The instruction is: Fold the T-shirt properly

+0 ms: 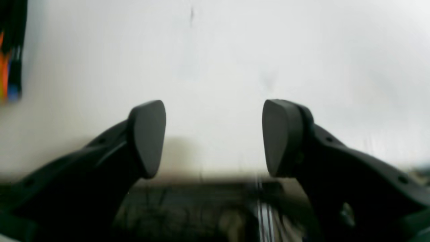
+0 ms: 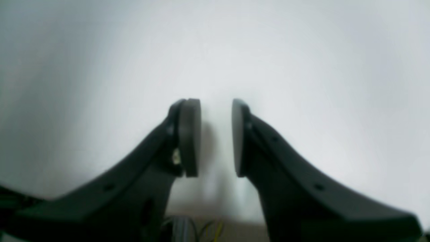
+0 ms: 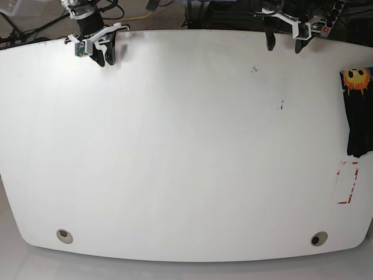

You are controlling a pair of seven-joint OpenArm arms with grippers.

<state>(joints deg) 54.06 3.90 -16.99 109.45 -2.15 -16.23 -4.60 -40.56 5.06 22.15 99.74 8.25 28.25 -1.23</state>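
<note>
The T-shirt [image 3: 358, 119] is a black bundle at the table's right edge in the base view, its orange sun print [image 3: 356, 79] facing up. It also shows as a black and orange strip at the left edge of the left wrist view, T-shirt [image 1: 11, 50]. My left gripper [image 3: 284, 41] hangs at the far edge, well left of the shirt; the left gripper [image 1: 214, 134] is wide open and empty. My right gripper [image 3: 105, 54] is at the far left corner; the right gripper [image 2: 216, 134] has a narrow gap between its pads, with nothing in it.
The white table [image 3: 175, 146] has a round hole [image 3: 64, 235] at the front left and another hole [image 3: 318, 238] at the front right. A red dashed rectangle [image 3: 348, 182] is marked near the right edge, below the shirt. Cables lie behind the far edge.
</note>
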